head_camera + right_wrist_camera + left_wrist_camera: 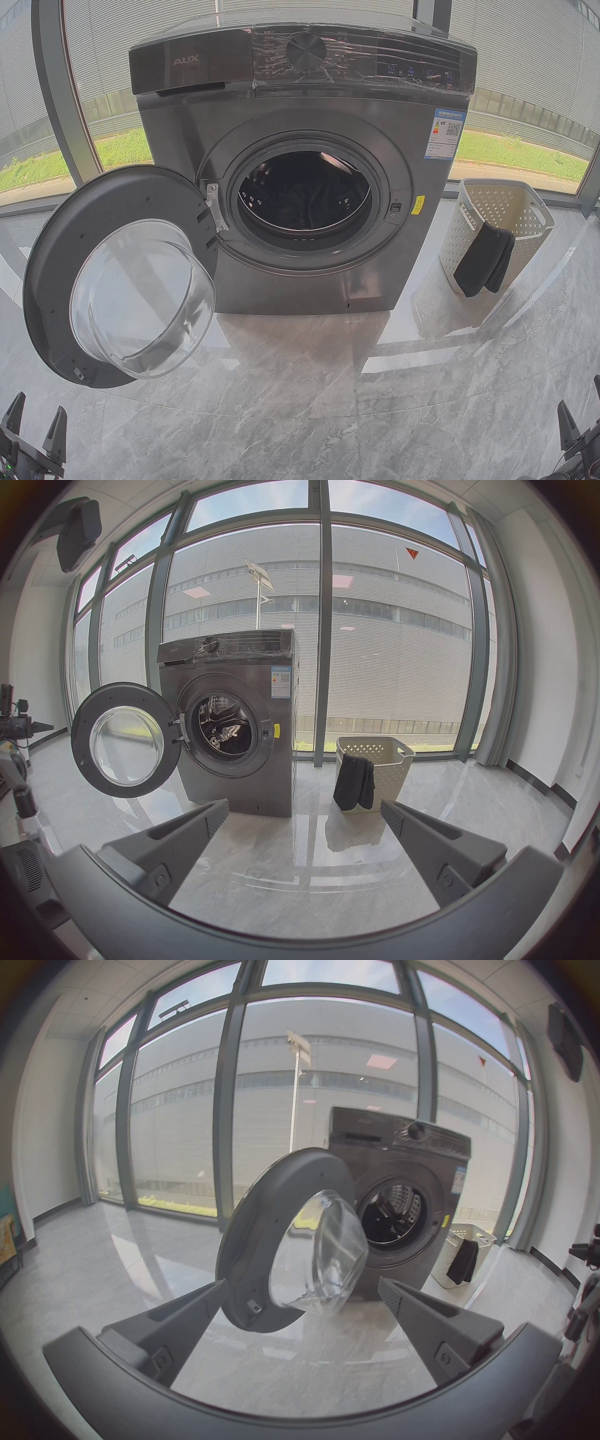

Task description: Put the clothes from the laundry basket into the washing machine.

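Both arms sit low and back, well apart from the work. Left gripper (302, 1285) has its jaws spread with nothing in it; right gripper (303, 805) is the same, spread and empty

Target is the black cloth garment (484, 259) draped over the near rim of the cream perforated plastic laundry basket (500, 203). The basket stands upright on the floor just beside the right flank of the dark grey front-loading washing machine (300, 100), so it lies ahead and right of centre. The right arm is clearly nearer; the left would have to cross the whole machine front

Garment is folded over the rim, mostly hanging down the basket's outer wall on the robot's side. Its long axis is vertical, free ends point at the floor, and the fold runs along the rim. I'd pick at the rim where the cloth bunches, coming in from the front and above

Drum mouth (304, 194) faces the robot. The round grey door with clear bowl window (119, 281) is swung open to the left, so it doesn't block the basket-to-drum path. Something dark in the drum looks like cloth, not sure. Can't tell if more lies inside the basket
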Robot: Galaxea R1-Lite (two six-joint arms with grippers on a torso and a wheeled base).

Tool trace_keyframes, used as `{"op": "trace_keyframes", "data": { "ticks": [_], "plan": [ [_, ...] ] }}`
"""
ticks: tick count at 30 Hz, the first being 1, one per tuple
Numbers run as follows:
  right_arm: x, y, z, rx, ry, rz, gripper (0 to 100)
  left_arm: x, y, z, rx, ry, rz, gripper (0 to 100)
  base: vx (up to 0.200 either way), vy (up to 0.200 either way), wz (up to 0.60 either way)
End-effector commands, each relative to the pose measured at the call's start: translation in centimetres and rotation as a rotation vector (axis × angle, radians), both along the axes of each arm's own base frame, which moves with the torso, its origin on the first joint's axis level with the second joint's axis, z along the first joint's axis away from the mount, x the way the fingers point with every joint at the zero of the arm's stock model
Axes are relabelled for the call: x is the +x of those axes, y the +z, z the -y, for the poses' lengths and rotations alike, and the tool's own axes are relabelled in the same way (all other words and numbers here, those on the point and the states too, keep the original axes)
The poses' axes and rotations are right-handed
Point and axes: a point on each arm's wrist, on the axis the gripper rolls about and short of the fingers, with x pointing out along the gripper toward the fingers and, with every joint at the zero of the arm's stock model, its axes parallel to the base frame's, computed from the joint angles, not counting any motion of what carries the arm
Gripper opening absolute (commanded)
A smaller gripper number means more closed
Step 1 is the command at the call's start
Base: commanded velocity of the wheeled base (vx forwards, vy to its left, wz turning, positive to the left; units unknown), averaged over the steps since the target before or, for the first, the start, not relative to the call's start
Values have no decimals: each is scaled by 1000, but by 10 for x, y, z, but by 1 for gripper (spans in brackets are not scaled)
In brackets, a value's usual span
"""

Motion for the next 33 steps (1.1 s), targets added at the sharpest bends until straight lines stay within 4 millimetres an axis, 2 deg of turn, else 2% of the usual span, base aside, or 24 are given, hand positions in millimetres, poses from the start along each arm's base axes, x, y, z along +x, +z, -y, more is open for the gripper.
{"op": "trace_keyframes", "data": {
  "ticks": [1, 8, 10, 18, 33],
  "plan": [
    [-2, -6, -1, 4, -2, 22, 100, -11, -11, 1, 65, 42, 79, 100, 0, 0, 0],
    [-3, -11, -1, 37, 4, -52, 100, -11, -12, 2, 80, -8, 69, 100, 0, 0, 0],
    [-3, -11, -1, 39, 1, -52, 100, -11, -21, 4, 111, -89, -29, 100, 0, 0, 0],
    [-3, -12, -1, 40, -2, -53, 100, -11, -18, 4, 111, -97, 7, 100, 0, 0, 0],
    [-3, -12, -1, 40, -2, -52, 100, -11, -18, 4, 109, -95, 7, 100, 0, -200, 0]
  ]
}}
